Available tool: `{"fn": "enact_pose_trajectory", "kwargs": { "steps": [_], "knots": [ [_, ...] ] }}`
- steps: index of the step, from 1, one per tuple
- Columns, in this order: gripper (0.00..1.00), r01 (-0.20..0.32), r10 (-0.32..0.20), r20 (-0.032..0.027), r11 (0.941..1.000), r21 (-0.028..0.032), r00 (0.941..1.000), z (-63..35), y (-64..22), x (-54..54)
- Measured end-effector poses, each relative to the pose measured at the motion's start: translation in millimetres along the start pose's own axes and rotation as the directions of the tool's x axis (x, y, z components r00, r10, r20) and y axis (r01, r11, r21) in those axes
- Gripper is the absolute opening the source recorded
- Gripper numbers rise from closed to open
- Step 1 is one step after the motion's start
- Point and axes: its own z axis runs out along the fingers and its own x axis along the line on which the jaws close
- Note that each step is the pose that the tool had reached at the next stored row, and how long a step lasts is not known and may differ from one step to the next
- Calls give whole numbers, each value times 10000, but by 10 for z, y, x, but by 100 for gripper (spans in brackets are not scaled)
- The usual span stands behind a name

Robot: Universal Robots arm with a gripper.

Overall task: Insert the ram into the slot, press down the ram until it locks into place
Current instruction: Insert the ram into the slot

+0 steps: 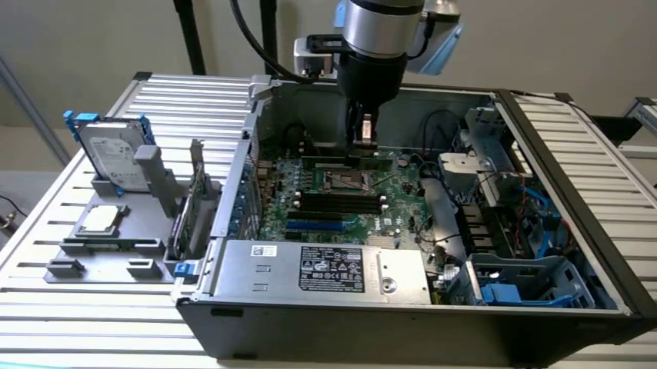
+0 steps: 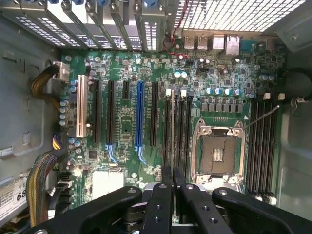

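My gripper [image 2: 172,171] is black, its two slim fingers [image 2: 162,209] studded with small screws; above it, a silver wrist [image 1: 382,27], blue cap [image 1: 444,46] and black cable [image 1: 257,46].

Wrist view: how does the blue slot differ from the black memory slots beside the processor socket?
The blue slot is the only blue one; the black memory slots form a close group with white end clips. The memory slots lie beside the processor socket; the blue slot lies farther from it. Both are long, narrow and parallel.
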Motion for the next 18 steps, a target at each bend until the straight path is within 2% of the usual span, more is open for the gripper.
{"fn": "enact_pose_trajectory", "kwargs": {
  "steps": [18],
  "knots": [
    [13, -60, 60, 2, 10000, -2, 10000, 328, -12, 15]
  ]
}}
